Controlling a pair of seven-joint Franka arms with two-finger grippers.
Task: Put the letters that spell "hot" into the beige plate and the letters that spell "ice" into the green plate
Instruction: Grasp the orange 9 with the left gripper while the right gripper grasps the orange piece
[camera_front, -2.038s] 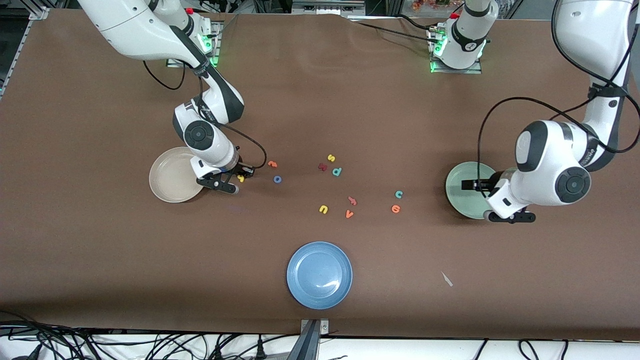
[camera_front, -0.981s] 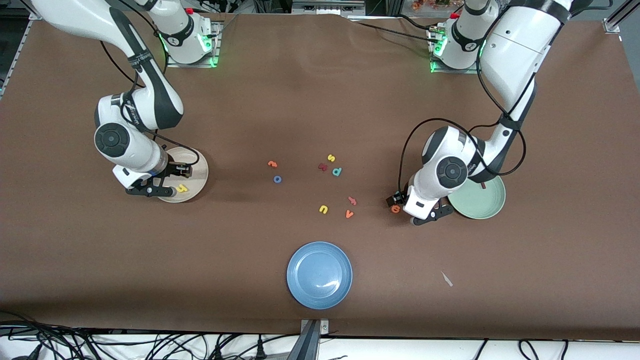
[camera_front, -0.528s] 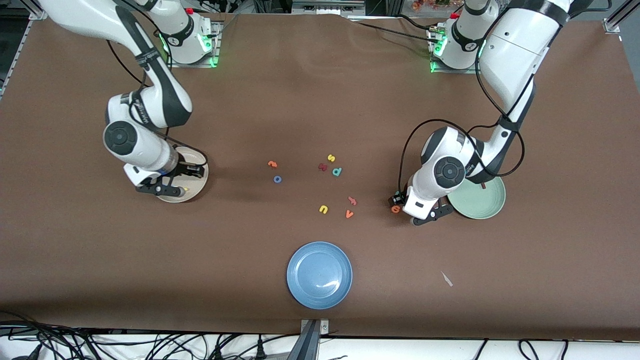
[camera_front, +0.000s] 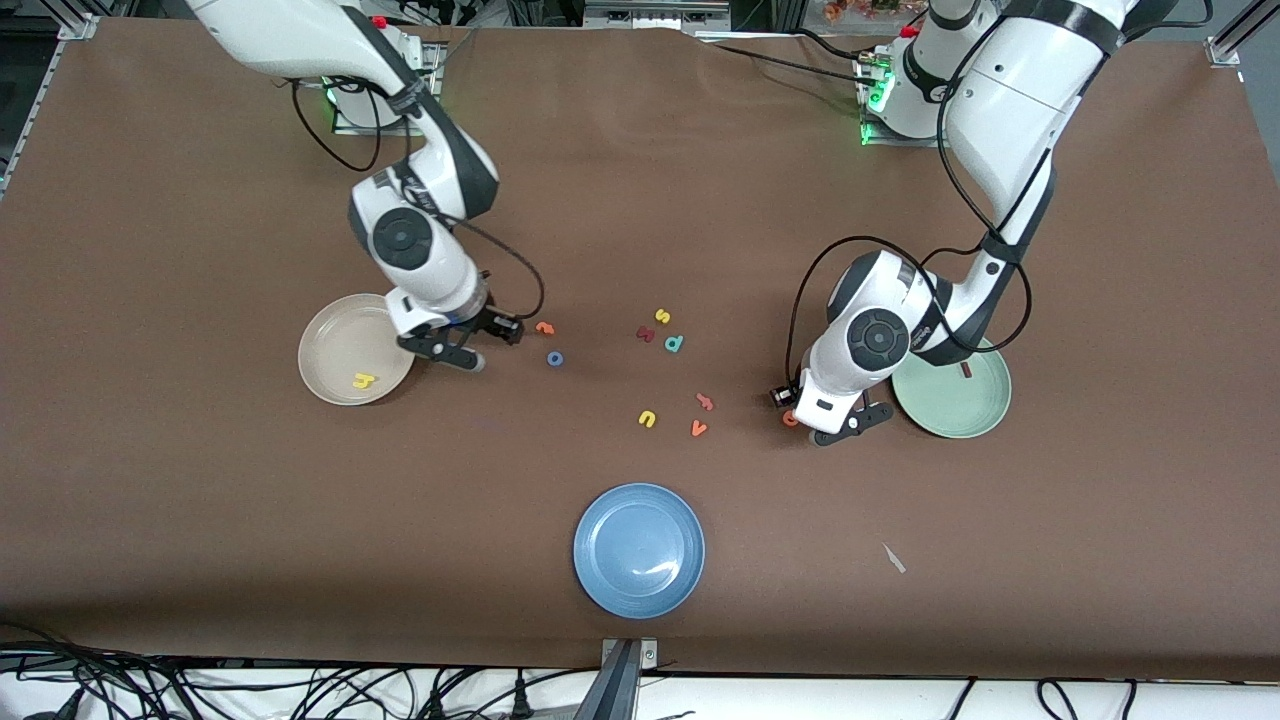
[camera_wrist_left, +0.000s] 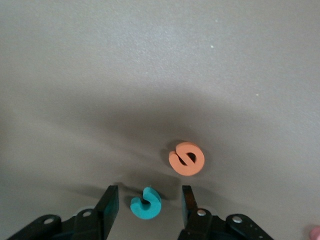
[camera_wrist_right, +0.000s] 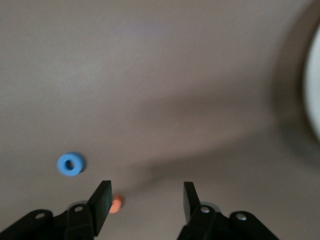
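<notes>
The teal "c" (camera_wrist_left: 145, 203) lies on the table between the fingers of my left gripper (camera_wrist_left: 148, 194), which is open with a gap on each side. The orange "e" (camera_wrist_left: 186, 158) lies just past it, also seen in the front view (camera_front: 790, 418) beside that gripper (camera_front: 808, 410). The green plate (camera_front: 950, 400) holds the dark red "i" (camera_front: 966, 370). The beige plate (camera_front: 340, 350) holds the yellow "h" (camera_front: 363, 380). My right gripper (camera_front: 478, 345) is open and empty (camera_wrist_right: 146, 192), low beside the beige plate. The orange "t" (camera_front: 544, 327) and blue "o" (camera_front: 554, 358) lie close by.
Spare letters lie mid-table: yellow "s" (camera_front: 662, 316), a chunky dark red letter (camera_front: 646, 334), teal "p" (camera_front: 674, 343), yellow "u" (camera_front: 647, 418), a salmon letter (camera_front: 704, 402), orange "v" (camera_front: 698, 428). A blue plate (camera_front: 638, 549) sits nearest the front camera.
My right gripper has left the beige plate, with the yellow "h" lying in it, and moved toward the orange "t" and blue "o". My left gripper has moved over the "c".
</notes>
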